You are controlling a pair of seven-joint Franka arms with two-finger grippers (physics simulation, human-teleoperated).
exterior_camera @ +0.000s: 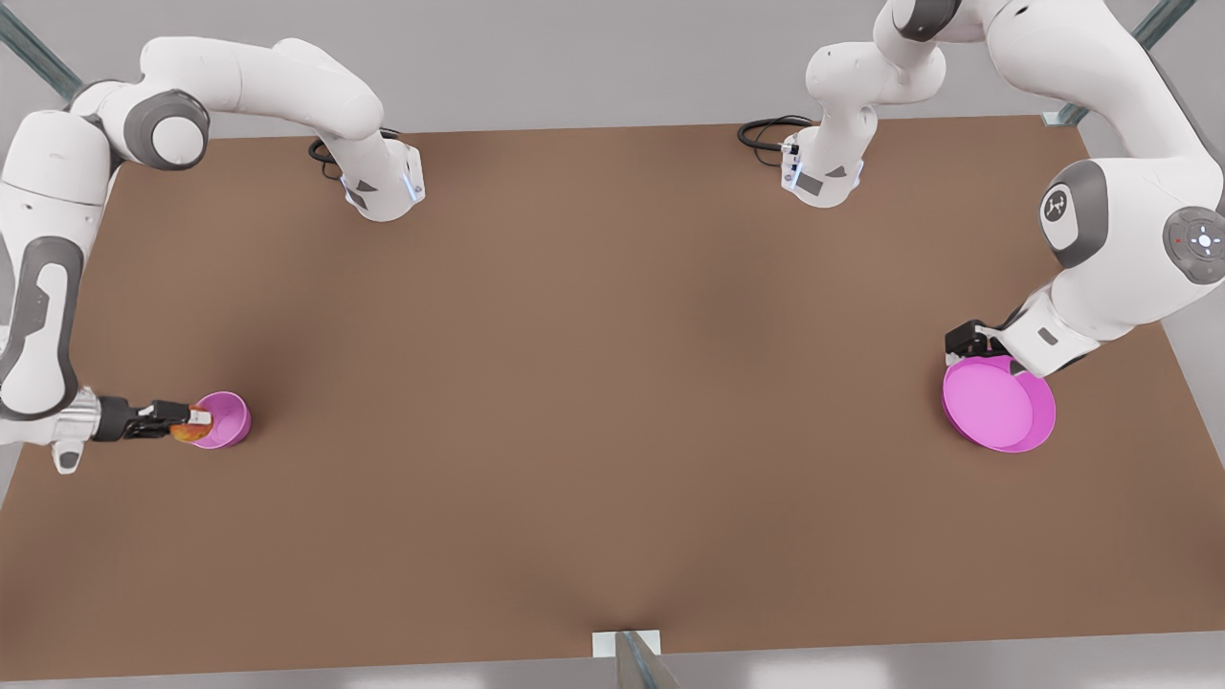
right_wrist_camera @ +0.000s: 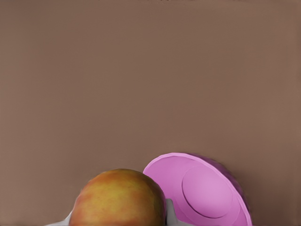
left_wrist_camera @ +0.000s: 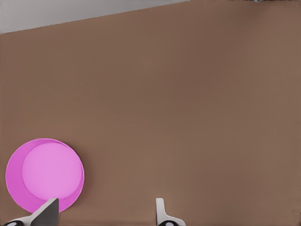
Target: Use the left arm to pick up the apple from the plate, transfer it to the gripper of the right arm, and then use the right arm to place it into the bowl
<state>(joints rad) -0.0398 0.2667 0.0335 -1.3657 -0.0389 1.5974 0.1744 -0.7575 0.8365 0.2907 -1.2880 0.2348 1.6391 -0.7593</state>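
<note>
The reddish-orange apple (exterior_camera: 191, 427) (right_wrist_camera: 117, 200) is held in my right gripper (exterior_camera: 184, 421) (right_wrist_camera: 115, 220), which is shut on it at the front view's left. It hangs at the rim of the small deep pink bowl (exterior_camera: 228, 419) (right_wrist_camera: 202, 193), on the bowl's left side in the front view. At the front view's right lies the wide pink plate (exterior_camera: 995, 404) (left_wrist_camera: 44, 174) with nothing on it. My left gripper (exterior_camera: 965, 346) (left_wrist_camera: 103, 217) hovers at the plate's far edge, open and holding nothing.
The brown table (exterior_camera: 593, 383) stretches between the bowl and the plate. Both arm bases (exterior_camera: 383, 187) (exterior_camera: 821, 172) stand at the far edge with black cables beside them. A metal post (exterior_camera: 636, 660) rises at the near edge.
</note>
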